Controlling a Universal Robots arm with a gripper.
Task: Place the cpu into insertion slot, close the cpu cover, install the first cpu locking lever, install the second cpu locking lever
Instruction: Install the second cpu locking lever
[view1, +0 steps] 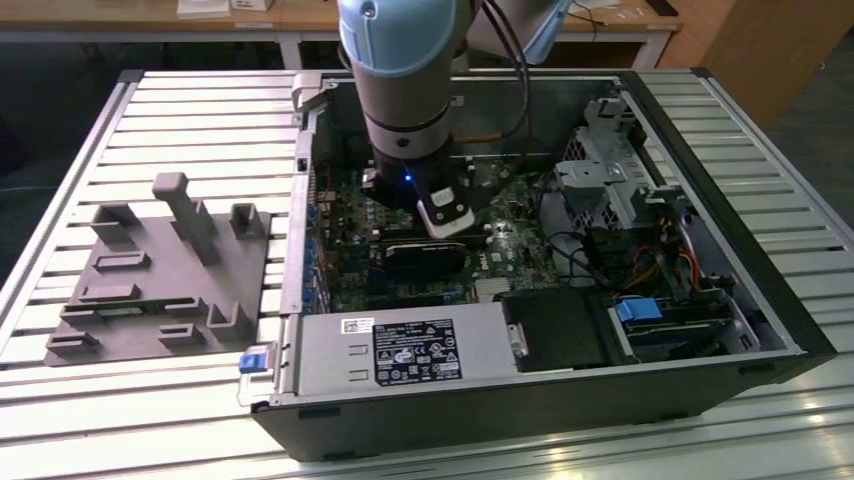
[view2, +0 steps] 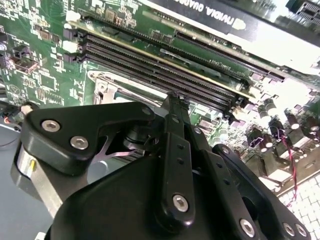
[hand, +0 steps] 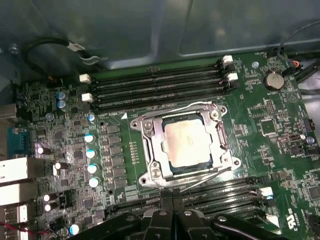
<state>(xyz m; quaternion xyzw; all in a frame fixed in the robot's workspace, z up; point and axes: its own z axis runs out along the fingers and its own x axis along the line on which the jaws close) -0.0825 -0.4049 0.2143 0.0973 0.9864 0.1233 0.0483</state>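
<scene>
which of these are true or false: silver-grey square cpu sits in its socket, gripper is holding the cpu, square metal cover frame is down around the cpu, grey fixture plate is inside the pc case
1. The silver-grey square cpu sits in the square insertion slot on the green circuit board. True.
2. The gripper is holding the cpu. False: in the first wrist view the chip lies in the slot, apart from the black fingers.
3. The silvery square cpu cover lies down around the chip. True.
4. The grey fixture plate is inside the open black computer case. False: it rests on the slatted table, at the exterior view's left of the case.
</scene>
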